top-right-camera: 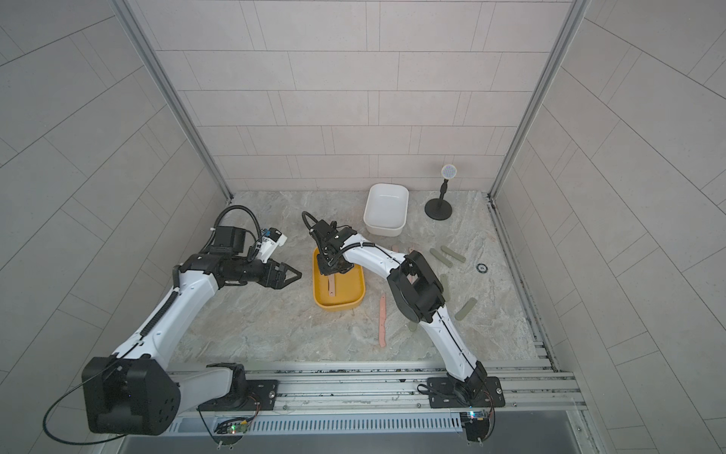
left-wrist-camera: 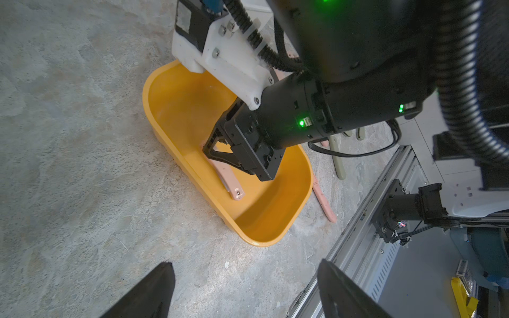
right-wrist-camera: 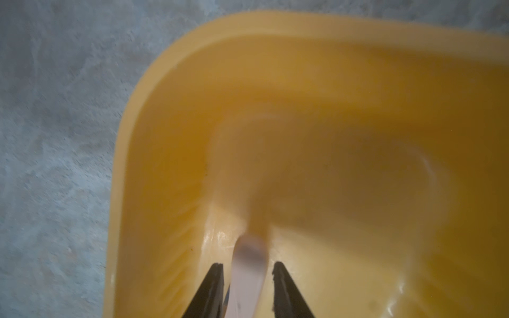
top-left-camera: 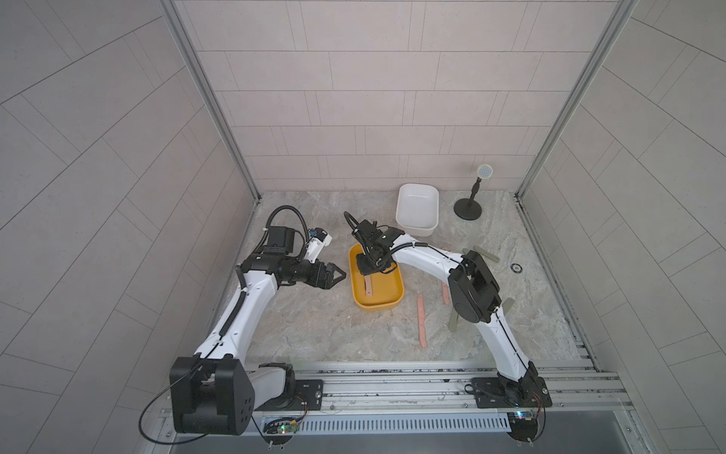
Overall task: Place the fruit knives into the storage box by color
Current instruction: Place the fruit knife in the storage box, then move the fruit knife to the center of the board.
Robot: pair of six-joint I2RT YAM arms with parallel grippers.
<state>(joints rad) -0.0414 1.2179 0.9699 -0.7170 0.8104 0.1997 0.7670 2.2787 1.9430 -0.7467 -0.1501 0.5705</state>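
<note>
A yellow storage box [top-left-camera: 387, 289] [top-right-camera: 347, 289] [left-wrist-camera: 176, 104] [right-wrist-camera: 358, 82] stands mid-table. My right gripper [left-wrist-camera: 209, 148] [right-wrist-camera: 248, 265] reaches down into it. Its jaws are open, with a small gap on each side of a salmon-pink fruit knife [top-left-camera: 369, 286] [top-right-camera: 332, 285] [left-wrist-camera: 231, 181] [right-wrist-camera: 249, 264] lying on the box floor. My left gripper [top-left-camera: 338, 280] [top-right-camera: 292, 280] [left-wrist-camera: 245, 264] hovers open and empty just left of the box. Two more pink knives [top-left-camera: 421, 320] [top-left-camera: 445, 293] lie right of the box. Grey-green knives [top-left-camera: 487, 253] [top-right-camera: 466, 308] lie further right, partly hidden under the right arm.
A white storage box [top-left-camera: 416, 232] [top-right-camera: 385, 230] with nothing showing in it stands behind the yellow one. A black stand with a round head [top-left-camera: 467, 206] is at the back right. A small black ring [top-left-camera: 516, 268] lies near the right wall. A metal rail [top-left-camera: 393, 377] runs along the front.
</note>
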